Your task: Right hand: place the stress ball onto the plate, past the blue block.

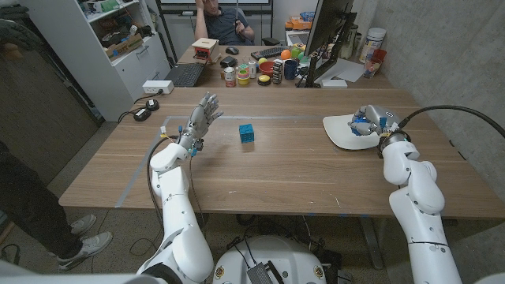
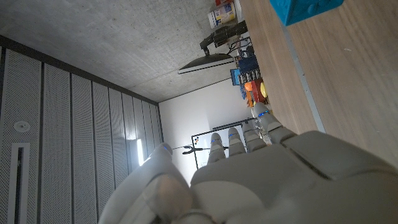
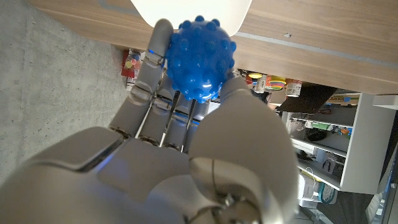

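Ball: blue, knobbly stress ball (image 3: pixel 200 59) sits pinched between thumb and fingers of the right hand (image 1: pixel 368 120), directly over the white plate (image 1: pixel 341 134) at the robot's right side of the wooden table (image 1: pixel 268 170).

Block: blue block (image 1: pixel 247 132) stands alone near the table's middle, well apart from the plate, with the ball already on the far side of it from the left arm.

Left hand: left hand (image 1: pixel 199 117) is raised off the table, fingers spread, holding nothing.

Risk of roll: round ball let go from any height could likely bounce or roll over the shallow rim, though the plate lies well in from the table's edge.

Risk of snag: soft, studded surface may cling to the fingers as they part, dragging the ball sideways.

Risk of nudge: hand pressed too low could tip or shift the plate.

Hard to read: gap between ball and plate cannot be judged; the head view hides the ball almost wholly behind the hand, and the wrist view cuts the plate to a sliver.
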